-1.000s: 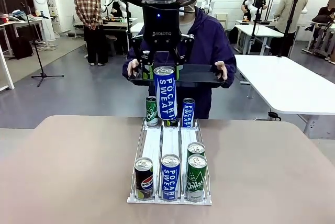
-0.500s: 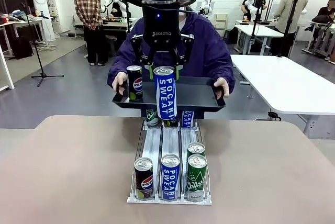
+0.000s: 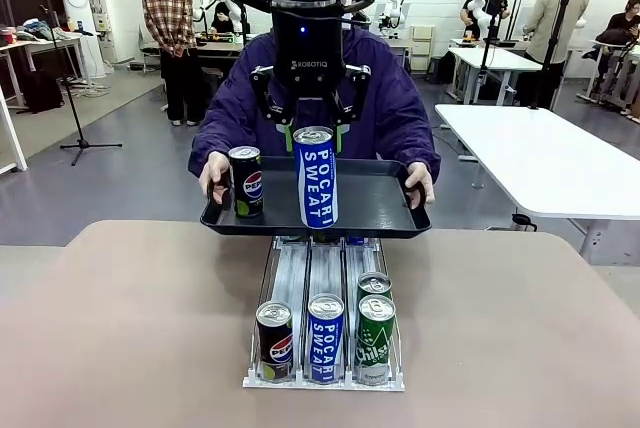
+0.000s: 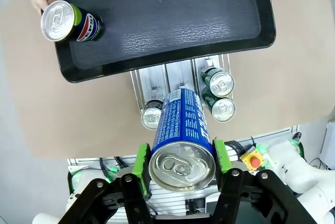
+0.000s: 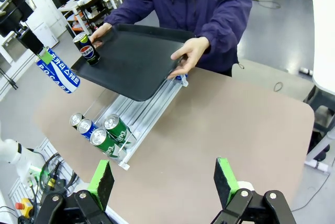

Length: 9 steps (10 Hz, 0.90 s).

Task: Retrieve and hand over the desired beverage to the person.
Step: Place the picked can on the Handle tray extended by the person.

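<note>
1. Left gripper (image 3: 314,134) hangs above the table's far-middle, its green pads (image 4: 140,162) pressed on both sides of a blue Pocari Sweat can (image 3: 315,177), which it carries upright by the top.
2. From the left wrist camera, the same can (image 4: 183,140) sits clamped between the fingers, above the rack and just short of the tray's near edge.
3. The person (image 3: 385,98) in the dark hooded jacket stands at the far side and holds a black tray (image 3: 375,198) level with both hands, one hand (image 3: 214,174) at each short end.
4. A Pepsi can (image 3: 245,181) stands upright on the tray near that hand; the rest of the tray surface is bare.
5. In the front view, the held can overlaps the tray; whether it touches the tray surface I cannot tell.
6. Below the tray, a metal can rack (image 3: 325,278) rests on the beige table (image 3: 130,328), with a Pepsi, a Pocari Sweat and two green cans at its near end.
7. Right gripper (image 5: 162,179) hovers high over the table with its fingers spread wide, holding nothing.
</note>
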Tool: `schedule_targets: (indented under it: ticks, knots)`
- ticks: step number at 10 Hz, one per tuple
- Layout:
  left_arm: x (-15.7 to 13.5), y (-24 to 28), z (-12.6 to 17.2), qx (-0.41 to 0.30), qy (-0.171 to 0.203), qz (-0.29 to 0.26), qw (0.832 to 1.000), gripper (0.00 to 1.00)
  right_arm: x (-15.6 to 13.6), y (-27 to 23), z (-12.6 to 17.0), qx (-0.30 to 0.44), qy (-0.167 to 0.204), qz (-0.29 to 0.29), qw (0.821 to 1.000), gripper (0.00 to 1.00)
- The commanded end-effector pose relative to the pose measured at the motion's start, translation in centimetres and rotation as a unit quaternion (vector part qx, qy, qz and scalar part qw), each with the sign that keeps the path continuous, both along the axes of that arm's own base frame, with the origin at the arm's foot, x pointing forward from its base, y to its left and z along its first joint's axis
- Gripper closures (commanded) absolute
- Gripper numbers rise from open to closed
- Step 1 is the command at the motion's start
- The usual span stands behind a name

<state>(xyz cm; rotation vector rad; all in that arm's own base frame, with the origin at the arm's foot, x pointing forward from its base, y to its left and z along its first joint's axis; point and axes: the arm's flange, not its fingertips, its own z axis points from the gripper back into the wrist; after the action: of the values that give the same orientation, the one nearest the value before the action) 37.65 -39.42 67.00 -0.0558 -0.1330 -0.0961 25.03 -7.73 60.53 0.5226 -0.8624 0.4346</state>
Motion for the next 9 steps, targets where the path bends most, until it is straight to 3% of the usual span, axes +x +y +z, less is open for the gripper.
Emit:
schedule_targets:
  ticks: [1, 6, 7, 9]
  knots:
    - [-0.4, 0.5, 0.4, 0.002, -0.006, 0.004, 1.0, 0.49, 0.2, 0.1, -0.1, 0.01, -0.001, 0.013, 1.0, 0.0]
    - [-0.4, 0.5, 0.4, 0.002, -0.006, 0.004, 1.0, 0.49, 0.2, 0.1, -0.1, 0.01, -0.001, 0.013, 1.0, 0.0]
    - [0.0, 0.0, 0.0, 0.0, 0.0, 0.0, 1.0, 0.42, 0.2, 0.1, -0.1, 0.01, -0.001, 0.013, 1.0, 0.0]
    - [3.1, 0.8, -1.6, -0.017, 0.004, 0.003, 1.0, 0.42, 0.2, 0.1, -0.1, 0.01, -0.001, 0.013, 1.0, 0.0]
